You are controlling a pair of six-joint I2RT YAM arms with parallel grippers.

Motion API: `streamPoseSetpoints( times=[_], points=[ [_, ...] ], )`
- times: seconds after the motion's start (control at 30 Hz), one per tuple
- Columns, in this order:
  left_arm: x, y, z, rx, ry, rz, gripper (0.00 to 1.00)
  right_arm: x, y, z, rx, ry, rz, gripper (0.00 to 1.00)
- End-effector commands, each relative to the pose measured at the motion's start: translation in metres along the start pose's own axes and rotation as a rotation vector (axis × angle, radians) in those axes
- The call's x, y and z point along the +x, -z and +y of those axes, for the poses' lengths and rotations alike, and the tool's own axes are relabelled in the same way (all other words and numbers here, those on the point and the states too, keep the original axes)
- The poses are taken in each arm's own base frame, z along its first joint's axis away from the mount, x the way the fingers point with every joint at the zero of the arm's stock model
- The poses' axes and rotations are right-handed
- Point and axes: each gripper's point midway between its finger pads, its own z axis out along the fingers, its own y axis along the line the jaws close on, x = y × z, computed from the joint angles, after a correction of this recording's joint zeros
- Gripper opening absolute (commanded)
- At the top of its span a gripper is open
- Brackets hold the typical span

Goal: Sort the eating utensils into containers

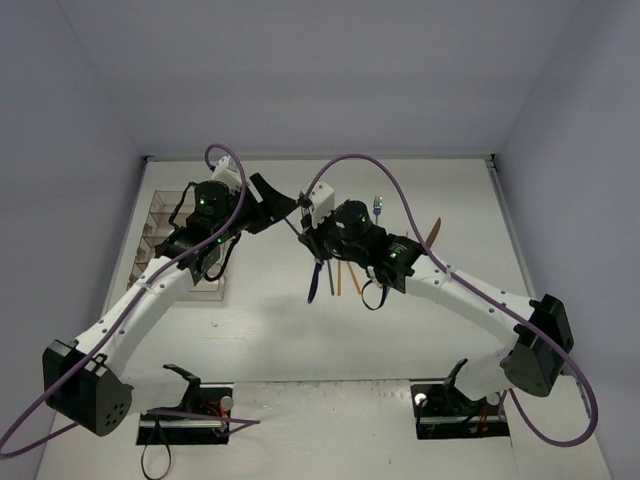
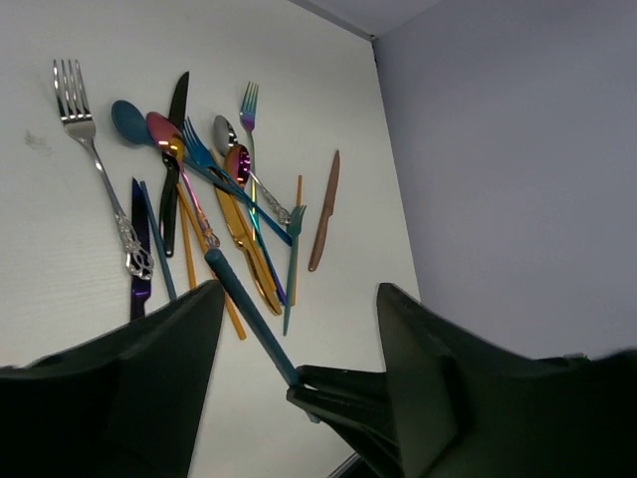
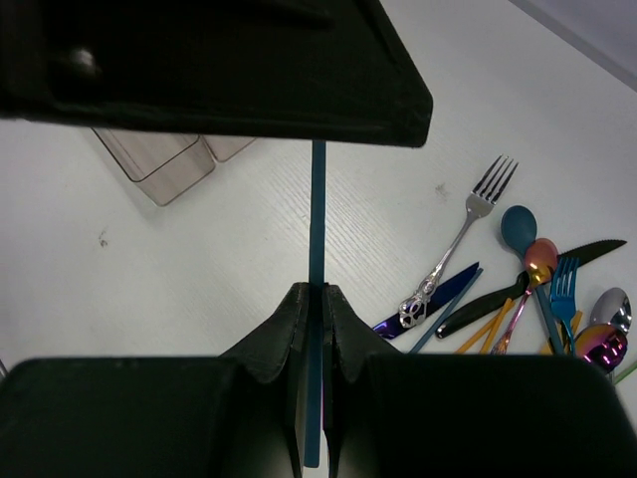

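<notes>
Right pincer (image 3: 316,299) is pressed together on a blue chopstick (image 3: 318,209), holding it in the air above the white counter (image 3: 199,259). Left pincer (image 2: 299,292) stands spread, one finger on either side of that chopstick, not closed on it. Other utensils (image 2: 219,189) lie heaped on the counter, well apart from the clear compartment tray (image 3: 164,169).

heaped colourful utensils (image 2: 239,204) (blue chopstick (image 3: 318,219) aloft), clear tray (image 3: 164,164) apart
</notes>
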Motion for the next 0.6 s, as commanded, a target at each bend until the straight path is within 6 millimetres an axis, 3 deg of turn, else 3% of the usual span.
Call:
streamPoseSetpoints(
  times=[0.0,0.13,0.23,0.33,0.37,0.43,0.57],
  points=[
    [-0.022,0.002,-0.024,0.06,0.003,-0.092,0.43,-0.046,0.0,0.008,-0.023,0.003,-0.142,0.0],
    [-0.019,0.003,-0.012,0.015,0.032,-0.105,0.15,-0.045,-0.001,0.01,-0.032,-0.029,-0.148,0.0],
    [-0.016,0.006,-0.006,0.002,0.052,-0.113,0.0,-0.041,-0.004,0.011,-0.032,-0.036,-0.145,0.0],
    [-0.017,0.008,-0.001,-0.016,0.075,-0.133,0.0,-0.035,-0.008,0.012,-0.033,-0.05,-0.139,0.06],
    [-0.016,0.009,0.0,-0.018,0.076,-0.133,0.0,-0.035,-0.008,0.012,-0.033,-0.051,-0.139,0.14],
    [-0.013,0.012,0.01,-0.059,0.097,-0.136,0.0,-0.029,-0.011,0.011,-0.029,-0.058,-0.127,0.49],
    [-0.013,0.026,0.033,-0.165,0.108,-0.176,0.0,-0.019,-0.011,0.004,0.016,-0.081,-0.111,0.72]
  ],
)
